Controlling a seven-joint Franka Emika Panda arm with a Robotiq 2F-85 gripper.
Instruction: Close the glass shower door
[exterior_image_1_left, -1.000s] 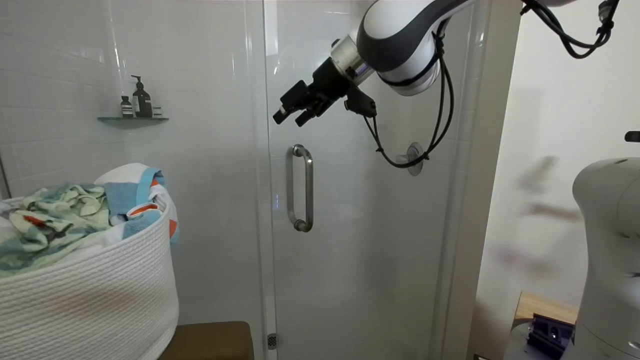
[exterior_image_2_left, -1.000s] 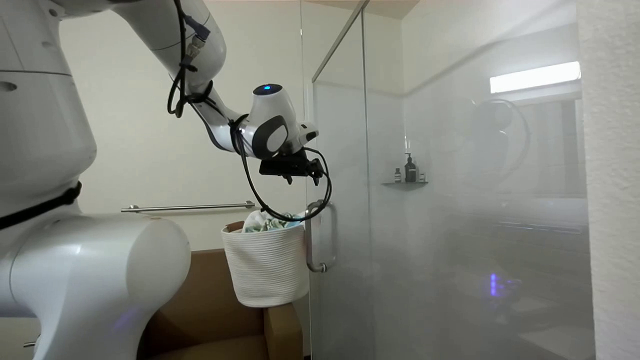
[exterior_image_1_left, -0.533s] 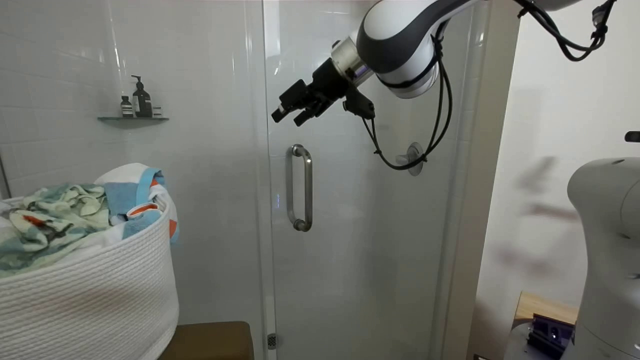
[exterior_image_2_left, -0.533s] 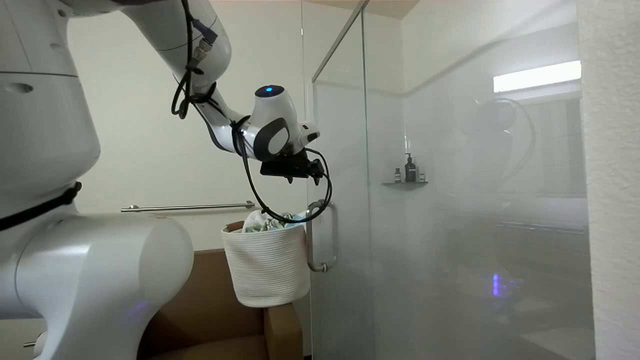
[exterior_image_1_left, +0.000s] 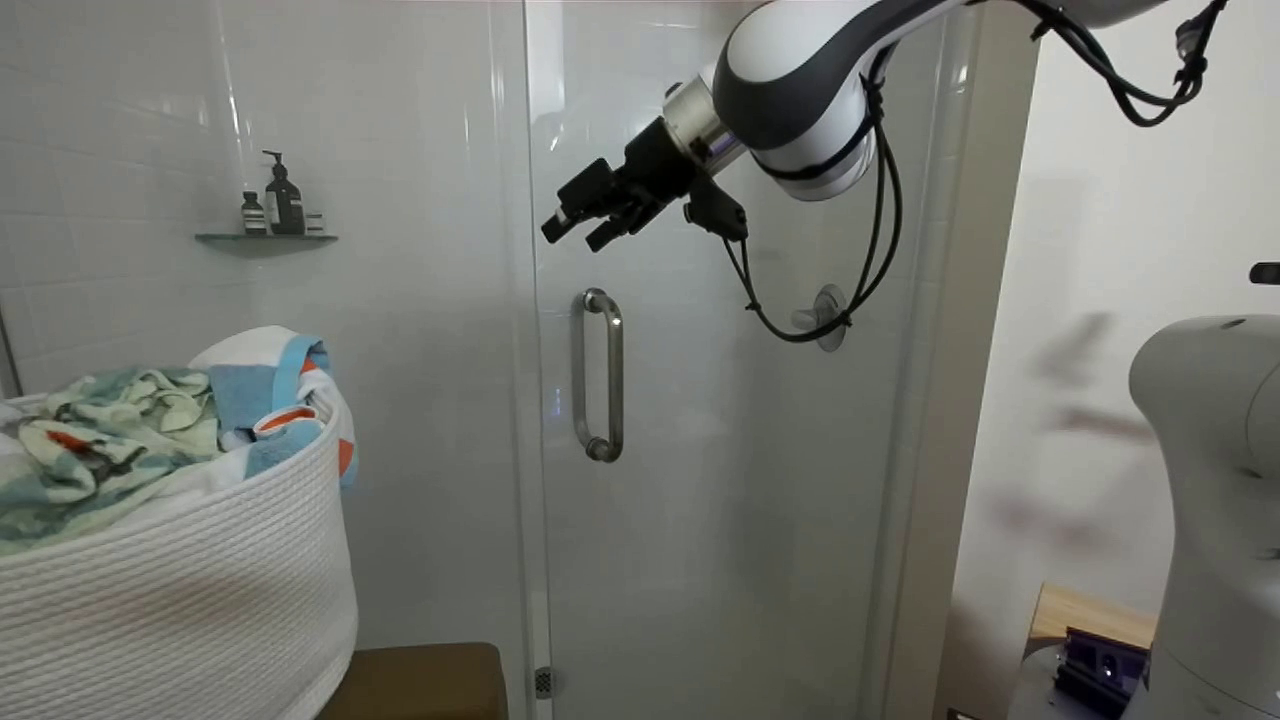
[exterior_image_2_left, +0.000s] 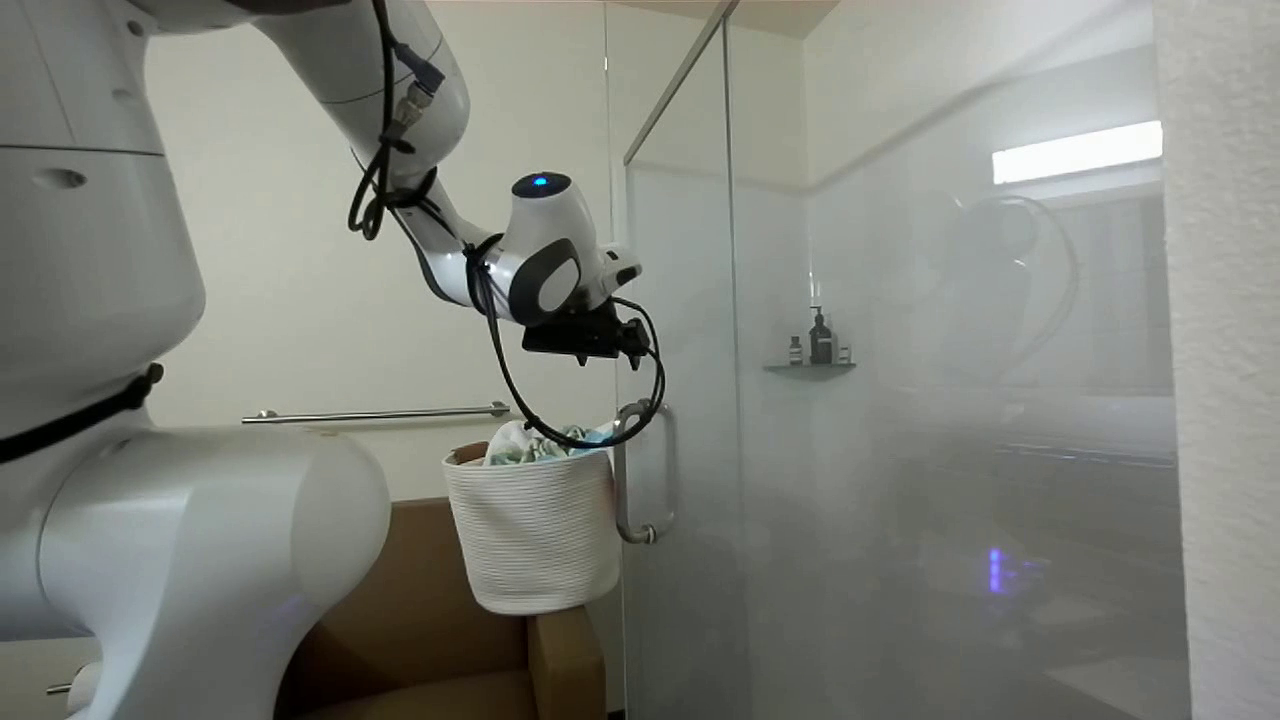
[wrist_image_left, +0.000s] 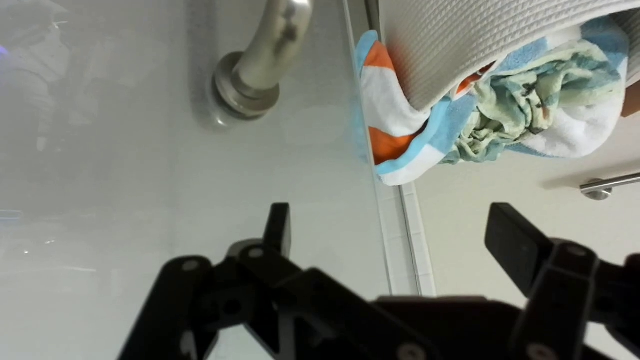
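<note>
The glass shower door (exterior_image_1_left: 720, 480) is a tall clear panel with a chrome bar handle (exterior_image_1_left: 616, 385) near its free edge. The handle also shows in an exterior view (exterior_image_2_left: 622, 480) and partly in the wrist view (wrist_image_left: 262, 60). My gripper (exterior_image_1_left: 575, 232) is open and empty, above the handle, at the height of the door's upper half. In the wrist view my gripper (wrist_image_left: 389, 220) has its fingers wide apart. The door's free edge runs between them, one finger over the glass and one past the edge. I cannot tell whether any finger touches the glass.
A white woven basket (exterior_image_1_left: 200, 620) of towels stands on a brown sofa (exterior_image_2_left: 430, 600) close to the door's free edge. A towel bar (exterior_image_2_left: 375, 415) is on the wall behind. A corner shelf (exterior_image_1_left: 266, 238) with bottles is inside the shower. Cables hang in a loop below the wrist.
The gripper, door edge and handle have shifted slightly, to the left in one view and to the right in the other. The upper arm has moved more. The gripper stays open.
</note>
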